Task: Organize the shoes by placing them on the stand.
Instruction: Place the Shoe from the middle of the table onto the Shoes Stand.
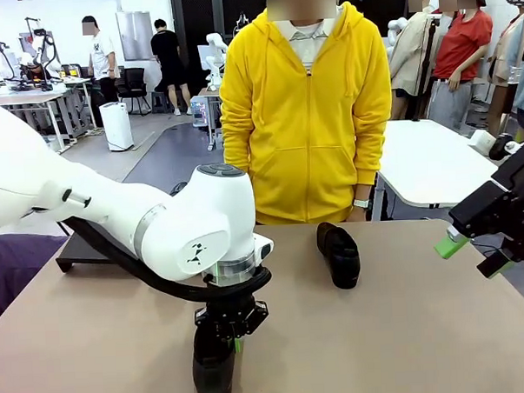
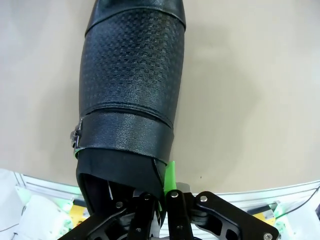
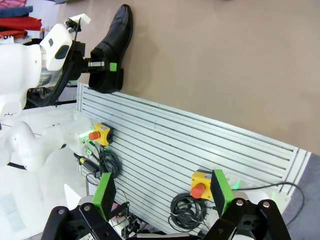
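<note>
Front view, left pincer [image 1: 232, 338] pinching near shoe [image 1: 213, 370] at its heel, right pincer [image 1: 472, 255] spread, far shoe [image 1: 341, 256] on table [image 1: 407, 329].

The black leather slip-on shoe [image 2: 132, 75] has a weave-embossed, faintly glossy upper and a grainy strap with a small metal buckle [image 2: 76, 135]. It lies on a smooth, matt tan table [image 2: 250, 100]. Beside the table's edge, a ribbed silvery metal panel [image 3: 190, 145] looks dull.

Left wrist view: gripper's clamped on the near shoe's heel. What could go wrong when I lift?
1. The left gripper pinches only the heel collar of the shoe; the long toe end may sag or slip out.
2. The shoe lies at the near edge of the table; a slip could drop it off.
</note>
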